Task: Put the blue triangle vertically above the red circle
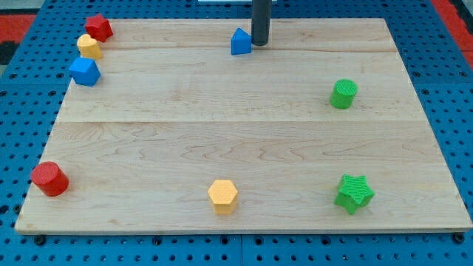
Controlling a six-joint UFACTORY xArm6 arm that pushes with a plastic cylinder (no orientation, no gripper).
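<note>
Lighting: bright, even, diffuse, seemingly from overhead; no dim corners. Wooden board evenly lit, pale grain legible across its whole width, a faint sheen toward the view's top. Glare: no blown-out patches.

Shadows: short and soft, tucked close under each piece, as under the green star, the yellow hexagon and the red cylinder. Dark rod reads nearly black, with little surface detail.

Sharpness: moderate; block edges slightly soft, low resolution. Motion blur: not apparent. Geometry: board tapers toward the view's top from perspective; its edges stay straight.
</note>
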